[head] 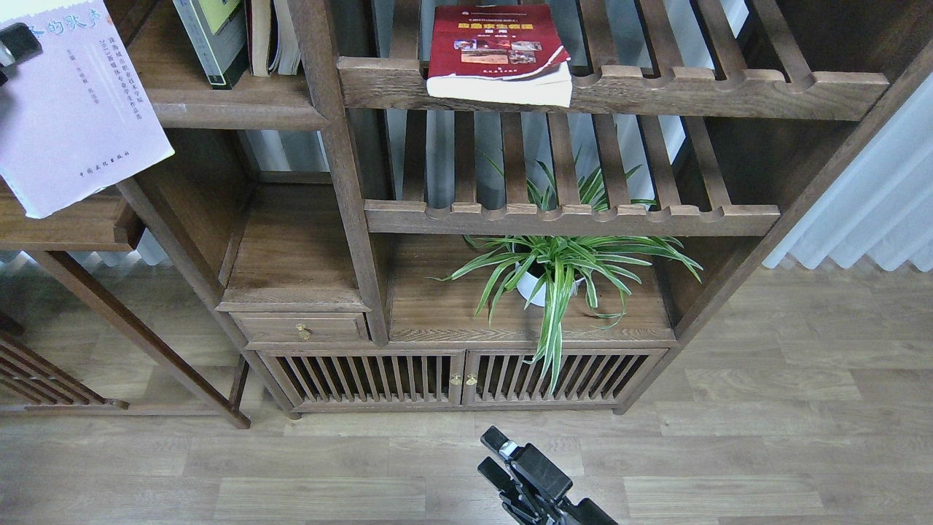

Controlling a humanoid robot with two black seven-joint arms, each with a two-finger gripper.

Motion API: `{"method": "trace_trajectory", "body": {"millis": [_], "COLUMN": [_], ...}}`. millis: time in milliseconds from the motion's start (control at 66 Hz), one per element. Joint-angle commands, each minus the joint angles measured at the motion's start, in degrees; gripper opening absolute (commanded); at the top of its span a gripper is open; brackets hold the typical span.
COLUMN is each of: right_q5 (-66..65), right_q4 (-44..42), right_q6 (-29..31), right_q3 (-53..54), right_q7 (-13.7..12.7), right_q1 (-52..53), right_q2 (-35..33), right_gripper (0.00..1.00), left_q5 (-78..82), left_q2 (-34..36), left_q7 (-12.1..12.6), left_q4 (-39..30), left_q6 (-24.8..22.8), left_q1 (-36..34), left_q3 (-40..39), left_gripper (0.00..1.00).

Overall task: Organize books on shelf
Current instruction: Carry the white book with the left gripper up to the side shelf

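The pale lavender-white book [73,124] hangs tilted at the top left, to the left of and partly below the solid shelf [233,113]. My left gripper [16,45] is shut on its left edge; only one fingertip shows at the view's edge. The black and yellow-green book [211,40] stands upright on that shelf beside another upright volume [270,36]. The dark red book [499,51] lies flat on the upper slatted rack [692,84], overhanging its front rail. My right gripper [493,455] is low over the floor, open and empty.
A potted spider plant [557,270] stands on the cabinet top under the lower slatted rack [656,217]. A small drawer [302,328] and slatted doors [459,379] are below. A side table [80,230] is at the left, a white curtain [867,197] at the right.
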Motion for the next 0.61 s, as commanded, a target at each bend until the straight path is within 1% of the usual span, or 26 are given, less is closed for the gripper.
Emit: {"method": "trace_trajectory", "body": {"millis": [0, 106, 258, 485, 591], "right_q5": [0.0, 0.0, 0.0, 0.1, 0.1], "right_q4": [0.0, 0.0, 0.0, 0.1, 0.1], "right_q6": [0.0, 0.0, 0.0, 0.0, 0.0], "right_q3": [0.0, 0.0, 0.0, 0.5, 0.9], "right_q7": [0.0, 0.0, 0.0, 0.0, 0.0], "right_q1": [0.0, 0.1, 0.1, 0.1, 0.1], "right_q2": [0.2, 0.2, 0.2, 0.3, 0.3], "right_gripper": [0.89, 0.89, 0.89, 0.89, 0.89], "left_q5": [1.1, 2.9, 3.7, 3.7, 4.4], "left_q2": [-0.3, 0.3, 0.6, 2.3, 1.8], "left_q7": [0.0, 0.0, 0.0, 0.0, 0.0], "left_q4": [1.9, 3.3, 5.5, 9.9, 12.3], "left_q6": [0.0, 0.0, 0.0, 0.0, 0.0], "left_q1": [-5.5, -10.2, -13.5, -21.4, -25.1], "left_q3": [2.7, 4.5, 5.8, 12.0, 13.9], "left_gripper": [0.01, 0.01, 0.02, 0.02, 0.02]}}
